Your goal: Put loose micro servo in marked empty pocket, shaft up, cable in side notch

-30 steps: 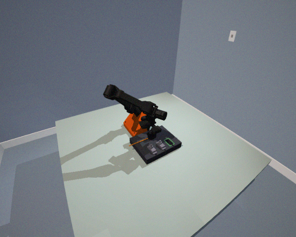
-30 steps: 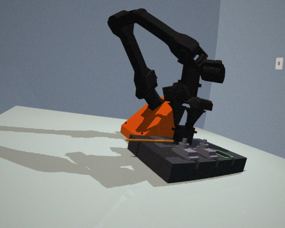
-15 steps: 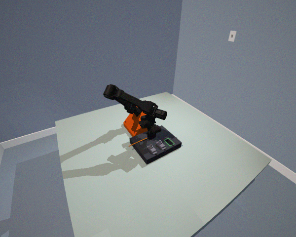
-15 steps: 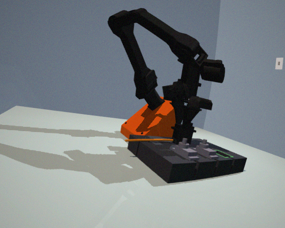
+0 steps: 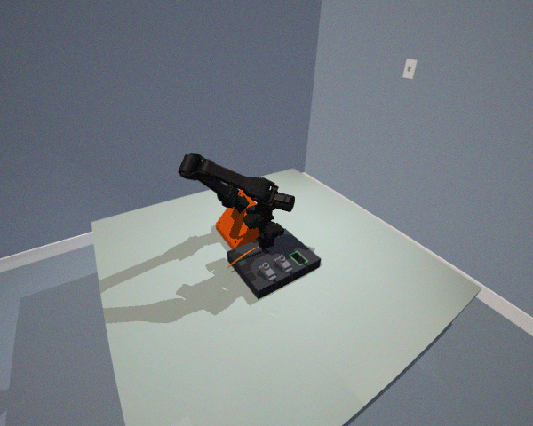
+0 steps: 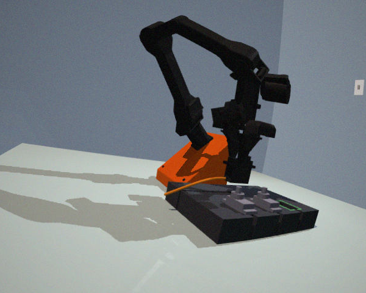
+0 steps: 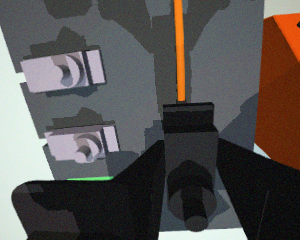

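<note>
1. Servo (image 7: 189,150): dark body, clamped between the two fingers of the gripper (image 7: 190,165), at the back part of the deck (image 7: 125,100), beside the orange base (image 7: 285,100).
2. Shaft (image 7: 195,210) stubby and round, toward the lower edge of the wrist view; whether the body touches the deck or hangs just above it, cannot tell.
3. Cable (image 7: 179,50) orange, running straight from the servo's far end across the deck; in the exterior view, arcing out past the deck's left edge (image 6: 193,184).
4. Gripper (image 6: 238,171) closed on the servo from both sides, pointing down; fingers pressed against the body's flanks.
5. Pocket (image 6: 288,205) marked with a green outline, at the deck's right end in the exterior view, unfilled, well apart from the servo; only a green strip of it (image 7: 90,178) visible in the wrist view past the left finger.
6. Two pale servos (image 6: 240,201) and (image 6: 266,200) seated side by side in the deck in a row with the pocket, shafts up.
7. Same pair at the left in the wrist view (image 7: 60,72), (image 7: 80,142), ears flat on the deck.
8. Deck (image 5: 275,284) dark, lying on the pale table (image 5: 258,358), touching the base (image 5: 232,229).
9. Arm (image 6: 208,41) black, folded high over the base, then bent down toward the deck.
10. Walls blue-grey; wall plate (image 5: 409,68) on the right one.
</note>
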Robot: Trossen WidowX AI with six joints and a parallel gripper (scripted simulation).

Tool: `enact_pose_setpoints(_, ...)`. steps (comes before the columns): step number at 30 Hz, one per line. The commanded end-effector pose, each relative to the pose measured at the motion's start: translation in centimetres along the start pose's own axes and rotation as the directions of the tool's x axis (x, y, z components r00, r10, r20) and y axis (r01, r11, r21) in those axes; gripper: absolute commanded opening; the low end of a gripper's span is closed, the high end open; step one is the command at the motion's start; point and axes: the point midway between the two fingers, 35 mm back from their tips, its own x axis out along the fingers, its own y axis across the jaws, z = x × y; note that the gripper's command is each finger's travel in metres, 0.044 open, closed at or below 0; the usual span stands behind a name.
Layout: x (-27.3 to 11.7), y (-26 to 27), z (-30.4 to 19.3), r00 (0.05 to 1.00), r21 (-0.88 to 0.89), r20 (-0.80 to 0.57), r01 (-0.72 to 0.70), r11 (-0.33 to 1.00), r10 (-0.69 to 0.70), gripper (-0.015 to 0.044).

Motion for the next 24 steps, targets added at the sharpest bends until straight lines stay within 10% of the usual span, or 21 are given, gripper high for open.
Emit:
enact_pose_setpoints(1,-0.2,1.0,-0.1,1.000,0.003,-0.004,-0.004,1.000,0.004,0.0000)
enact_pose_setpoints(24,-0.2,0.7,-8.7,1.000,0.004,-0.008,-0.004,1.000,0.004,0.0000)
